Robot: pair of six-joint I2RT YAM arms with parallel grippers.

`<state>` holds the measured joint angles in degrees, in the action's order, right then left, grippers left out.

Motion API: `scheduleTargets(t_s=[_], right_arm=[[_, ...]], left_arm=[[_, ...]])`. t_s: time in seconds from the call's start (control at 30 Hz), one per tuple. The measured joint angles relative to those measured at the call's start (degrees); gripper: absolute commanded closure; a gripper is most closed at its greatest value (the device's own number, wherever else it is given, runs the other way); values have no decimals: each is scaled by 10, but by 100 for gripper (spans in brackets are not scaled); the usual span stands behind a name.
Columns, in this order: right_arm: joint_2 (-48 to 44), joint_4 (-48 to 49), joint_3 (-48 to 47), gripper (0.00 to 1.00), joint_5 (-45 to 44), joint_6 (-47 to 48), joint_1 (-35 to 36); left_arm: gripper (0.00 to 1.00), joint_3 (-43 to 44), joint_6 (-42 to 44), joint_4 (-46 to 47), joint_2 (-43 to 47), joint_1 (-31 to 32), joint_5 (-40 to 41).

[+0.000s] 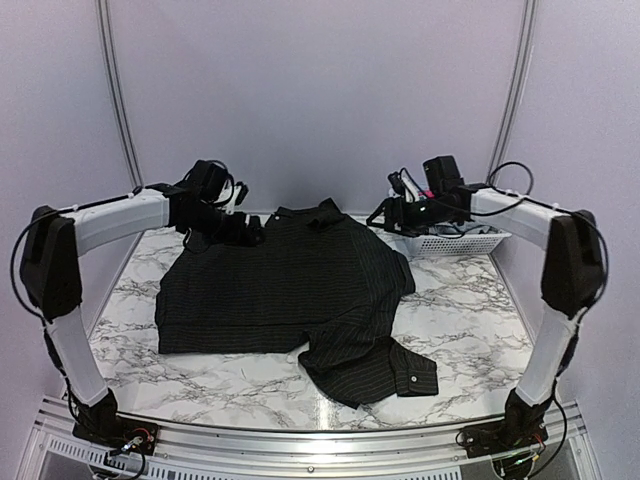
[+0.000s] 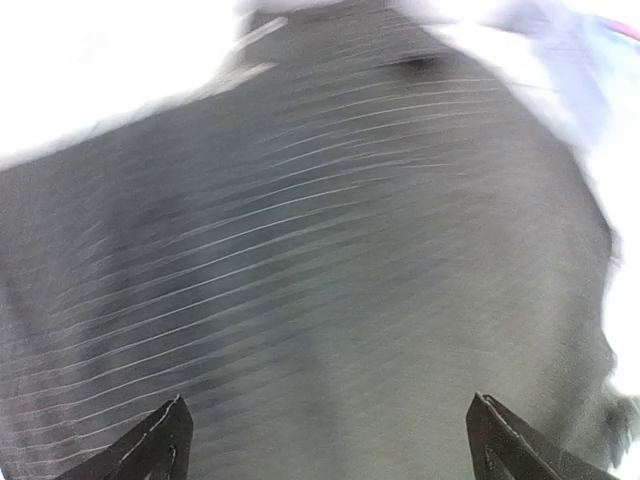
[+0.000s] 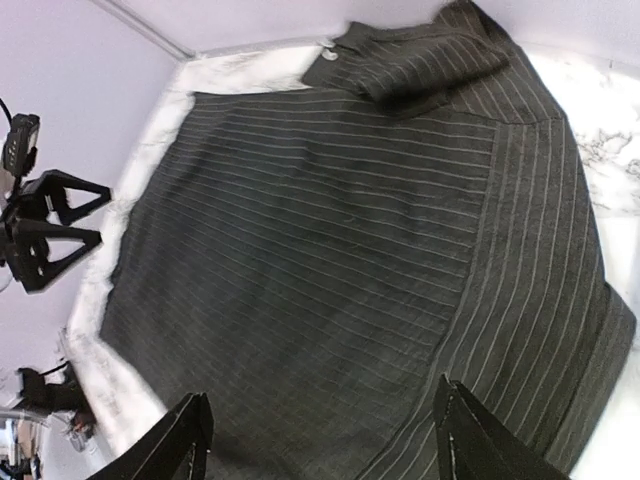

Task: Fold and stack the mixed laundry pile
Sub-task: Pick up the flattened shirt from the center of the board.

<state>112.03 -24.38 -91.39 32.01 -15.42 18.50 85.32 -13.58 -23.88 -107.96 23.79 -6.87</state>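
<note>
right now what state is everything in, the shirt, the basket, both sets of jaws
shirt, unfolded, spread flat on the table, collar at the far side
sleeve, bunched, trailing toward the near right
basket, upright at the far right, contents mostly hidden behind the right arm
left jaws, open, empty, over the shirt's far left
right jaws, open, empty, by the shirt's far right edge

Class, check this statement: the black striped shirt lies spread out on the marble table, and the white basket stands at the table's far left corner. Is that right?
Not quite. The white basket stands at the far right corner, not the far left, as the top view shows. The rest holds: the black striped shirt lies spread out on the marble table.
</note>
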Motion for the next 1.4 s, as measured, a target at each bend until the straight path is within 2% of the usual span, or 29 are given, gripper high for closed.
scheduleTargets(t_s=[0.1, 0.2, 0.33, 0.43, 0.6, 0.73, 0.83, 1.13, 1.17, 1.23, 1.4], right_arm=[[-136, 8, 88, 28, 18, -7, -5], [-214, 10, 148, 27, 27, -11, -20], [-262, -10, 214, 27, 37, -15, -41], [-291, -36, 245, 27, 47, -15, -72], [-354, -61, 277, 26, 54, -15, -151], [-381, -61, 300, 26, 63, -22, -167], [-388, -61, 314, 26, 73, -30, -177], [-400, -55, 325, 26, 80, -40, -200], [-402, -55, 328, 26, 80, -40, -200], [-406, -55, 333, 26, 80, -40, -200], [-409, -55, 342, 26, 80, -40, -200]], left_arm=[[2, 0, 45, 14, 73, 96, -19], [5, 7, 80, 25, 87, 196, -34], [10, 51, 116, 29, 21, 297, -51], [13, 127, 138, 27, -73, 349, -58], [13, 234, 155, 17, -192, 415, -65], [11, 273, 176, 4, -228, 463, -66], [6, 302, 187, -2, -250, 494, -63], [1, 384, 186, -5, -359, 524, 12], [3, 396, 185, -9, -376, 525, 27], [12, 406, 186, -9, -397, 524, 51], [56, 419, 189, -10, -402, 530, 101]])
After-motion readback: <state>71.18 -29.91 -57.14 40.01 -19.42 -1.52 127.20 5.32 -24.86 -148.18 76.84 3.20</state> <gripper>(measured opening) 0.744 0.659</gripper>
